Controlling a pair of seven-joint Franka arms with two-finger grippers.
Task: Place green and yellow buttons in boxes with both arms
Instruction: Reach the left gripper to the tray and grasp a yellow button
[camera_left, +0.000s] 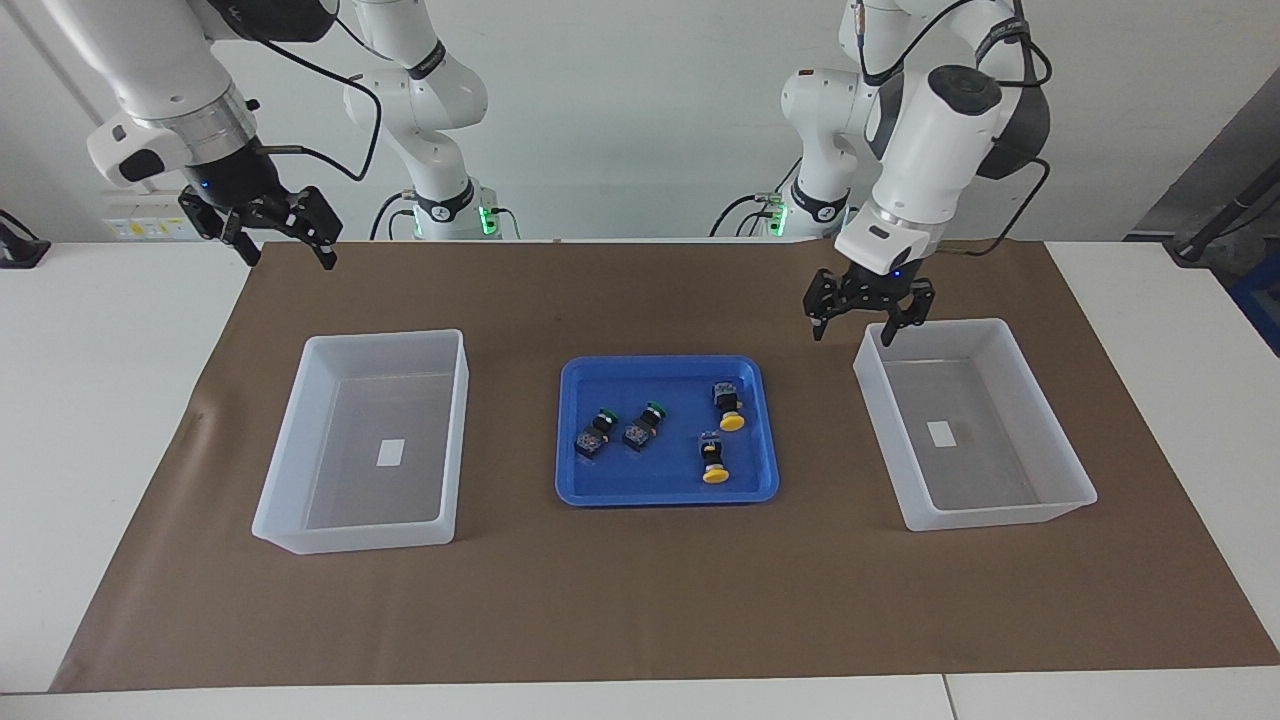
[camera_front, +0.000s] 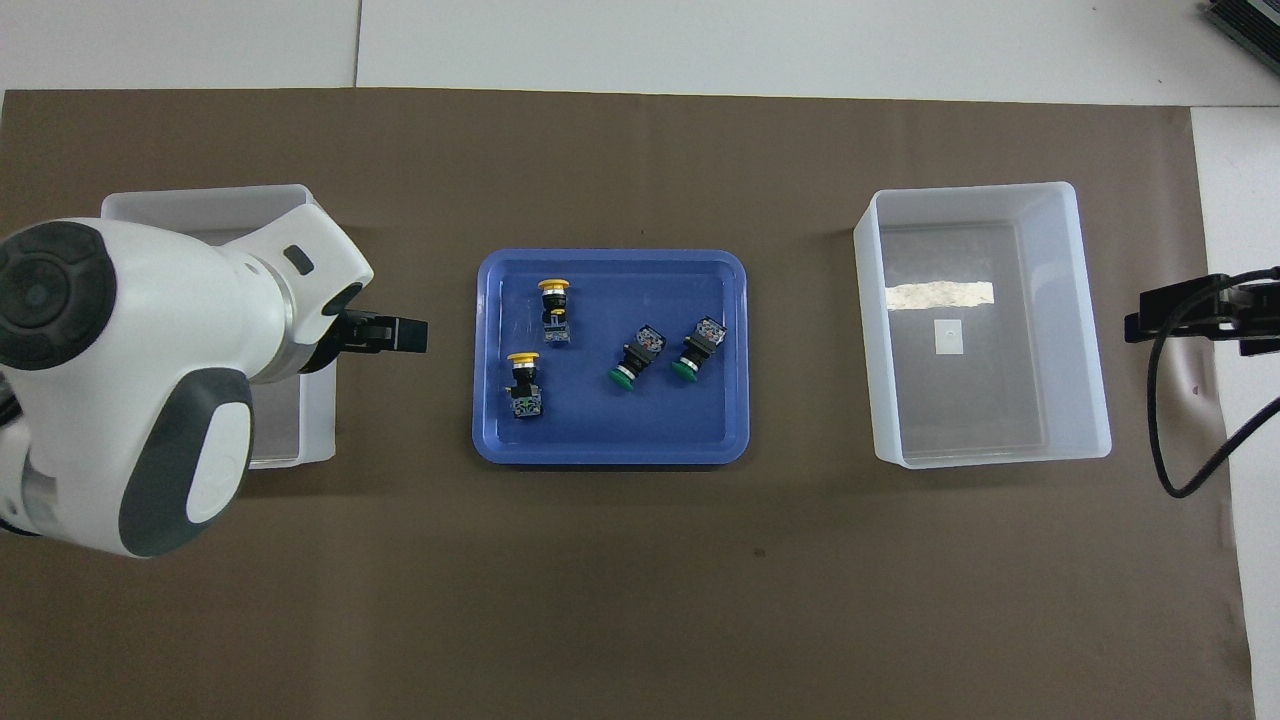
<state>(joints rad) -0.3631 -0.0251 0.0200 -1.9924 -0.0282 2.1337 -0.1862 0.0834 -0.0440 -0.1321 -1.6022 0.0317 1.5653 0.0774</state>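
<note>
Two green buttons (camera_left: 597, 432) (camera_left: 645, 425) and two yellow buttons (camera_left: 728, 405) (camera_left: 712, 458) lie on their sides in the blue tray (camera_left: 660, 482) at mid table. They also show in the overhead view: green (camera_front: 635, 358) (camera_front: 698, 350), yellow (camera_front: 553, 298) (camera_front: 522, 380). One box (camera_left: 980, 480) stands toward the left arm's end, the other box (camera_left: 360, 400) toward the right arm's end; both hold only a label. My left gripper (camera_left: 855, 325) is open and empty, raised over the gap between its box and the tray. My right gripper (camera_left: 285, 240) is open, empty and raised.
A brown mat (camera_left: 640, 600) covers the table under the tray and boxes. In the overhead view my left arm hides much of its box (camera_front: 200, 205). My right gripper (camera_front: 1195, 315) hangs over the mat's edge beside the other box (camera_front: 985, 400).
</note>
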